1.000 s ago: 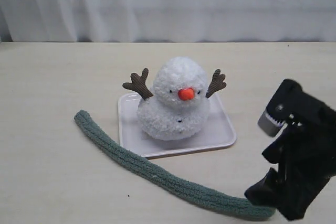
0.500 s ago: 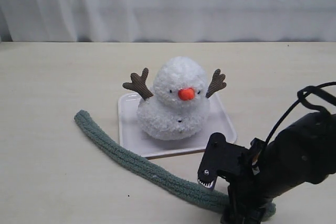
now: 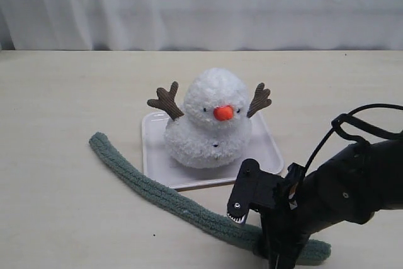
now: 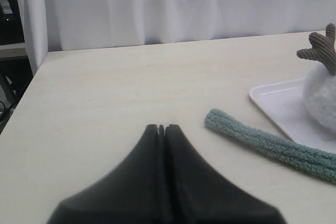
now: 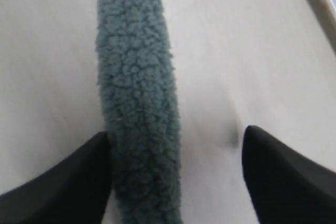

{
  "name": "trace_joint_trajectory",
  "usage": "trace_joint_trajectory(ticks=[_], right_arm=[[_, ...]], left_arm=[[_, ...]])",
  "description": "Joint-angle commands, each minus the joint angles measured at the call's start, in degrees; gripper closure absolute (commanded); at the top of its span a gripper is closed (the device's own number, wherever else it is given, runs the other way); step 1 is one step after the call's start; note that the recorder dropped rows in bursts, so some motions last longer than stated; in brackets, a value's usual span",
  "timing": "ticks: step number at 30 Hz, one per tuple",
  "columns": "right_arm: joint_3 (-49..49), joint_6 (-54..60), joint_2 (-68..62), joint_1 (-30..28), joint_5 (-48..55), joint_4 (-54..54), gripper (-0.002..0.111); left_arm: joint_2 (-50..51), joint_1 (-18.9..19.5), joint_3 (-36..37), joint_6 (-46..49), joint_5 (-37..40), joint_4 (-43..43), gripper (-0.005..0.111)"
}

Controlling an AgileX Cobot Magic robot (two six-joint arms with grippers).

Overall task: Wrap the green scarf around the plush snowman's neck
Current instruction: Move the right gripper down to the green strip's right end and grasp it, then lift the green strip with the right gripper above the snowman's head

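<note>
step: grab scarf end | green scarf flat on surface, near side of white tray, running left to near-right | plush snowman on tray, unwrapped | right jaws spread, straddling scarf nr its right end, strip off-centre | left jaws pressed together, empty | we'd centre, stay low (already down), then pinch full width

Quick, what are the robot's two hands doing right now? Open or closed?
Left hand: closed, holding nothing.
Right hand: open, with the green scarf between its fingers, not squeezed yet.
</note>
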State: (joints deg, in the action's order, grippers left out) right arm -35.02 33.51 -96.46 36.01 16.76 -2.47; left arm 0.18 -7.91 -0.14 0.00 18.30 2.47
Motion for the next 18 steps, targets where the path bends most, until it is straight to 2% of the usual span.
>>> trace_joint_trajectory(ticks=[1,5,6,13,18], right_arm=[[0.43,0.32,-1.06,-0.01,0.19,1.23,0.069],[0.15,0.32,0.35,0.15,1.79,6.91,0.102],[-0.36,0.32,0.97,0.15,3.13,7.74,0.104],[-6.24,0.32,10.37,0.15,14.0,6.53,0.104],[-8.58,0.32,20.12,0.15,16.38,6.53,0.104]], left_arm=[[-0.18,0.15,0.14,0.31,-0.56,-0.21,0.107],[-0.18,0.15,0.14,0.31,-0.56,-0.21,0.107],[-0.18,0.15,0.14,0.31,-0.56,-0.21,0.107],[-0.18,0.15,0.14,0.31,-0.56,-0.21,0.107],[-0.18,0.15,0.14,0.31,-0.56,-0.21,0.107]])
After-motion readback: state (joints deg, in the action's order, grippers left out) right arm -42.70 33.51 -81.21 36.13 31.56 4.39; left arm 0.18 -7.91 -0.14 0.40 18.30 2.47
